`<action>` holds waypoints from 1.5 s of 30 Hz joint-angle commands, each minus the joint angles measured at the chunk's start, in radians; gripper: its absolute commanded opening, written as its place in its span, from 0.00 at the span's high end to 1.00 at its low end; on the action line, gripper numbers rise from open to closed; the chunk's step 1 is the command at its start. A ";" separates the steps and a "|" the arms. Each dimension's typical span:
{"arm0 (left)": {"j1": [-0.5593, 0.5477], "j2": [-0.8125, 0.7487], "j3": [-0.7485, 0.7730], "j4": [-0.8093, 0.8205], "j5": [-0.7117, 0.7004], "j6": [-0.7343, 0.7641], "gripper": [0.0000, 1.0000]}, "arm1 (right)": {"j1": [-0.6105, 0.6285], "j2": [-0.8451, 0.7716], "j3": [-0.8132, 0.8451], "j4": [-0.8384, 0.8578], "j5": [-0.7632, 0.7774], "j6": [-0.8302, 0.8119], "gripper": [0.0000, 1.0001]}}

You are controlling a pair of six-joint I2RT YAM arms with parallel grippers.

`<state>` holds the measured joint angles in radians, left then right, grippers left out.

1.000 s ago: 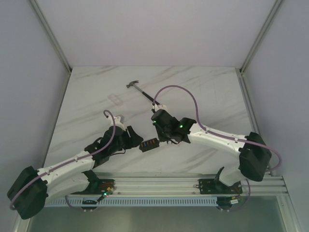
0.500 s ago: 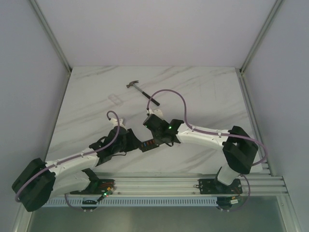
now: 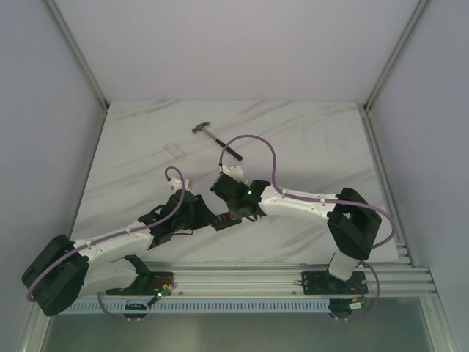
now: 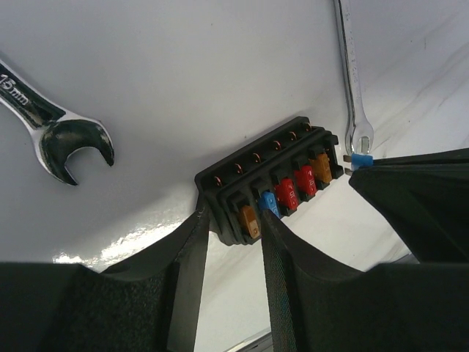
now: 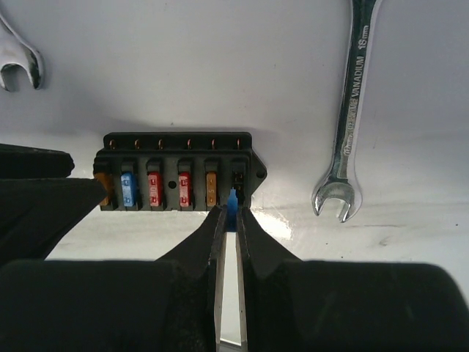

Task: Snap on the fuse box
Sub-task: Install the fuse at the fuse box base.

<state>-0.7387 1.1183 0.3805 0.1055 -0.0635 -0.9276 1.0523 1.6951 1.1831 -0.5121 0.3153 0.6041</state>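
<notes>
Left end effector (image 4: 233,217) open at fuse box (image 4: 282,158), right end effector (image 5: 231,214) pinching fuse (image 5: 232,198)

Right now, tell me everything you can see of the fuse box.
The fuse box is a small black plastic block lying flat on the white marble table. Six slots run along it: five hold orange, blue, red, red and orange fuses; the end slot is empty. Copper-coloured terminals line one long edge. The jaws of the left gripper are still open at the opposite end. The right gripper pinches a loose blue fuse at the empty slot.
</notes>
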 commanded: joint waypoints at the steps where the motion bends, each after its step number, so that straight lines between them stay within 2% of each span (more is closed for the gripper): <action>1: 0.006 0.015 0.026 -0.012 0.012 0.002 0.56 | 0.006 0.041 0.047 -0.031 0.024 0.035 1.00; 27: 0.005 0.063 0.037 -0.012 0.021 0.009 0.59 | 0.006 0.086 0.067 -0.065 0.059 0.046 1.00; 45: 0.005 0.059 0.032 -0.013 0.024 0.009 0.59 | 0.002 0.099 0.077 -0.063 0.017 0.051 1.00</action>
<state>-0.7387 1.1717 0.4004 0.1074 -0.0486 -0.9268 1.0523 1.7832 1.2316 -0.5602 0.3355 0.6323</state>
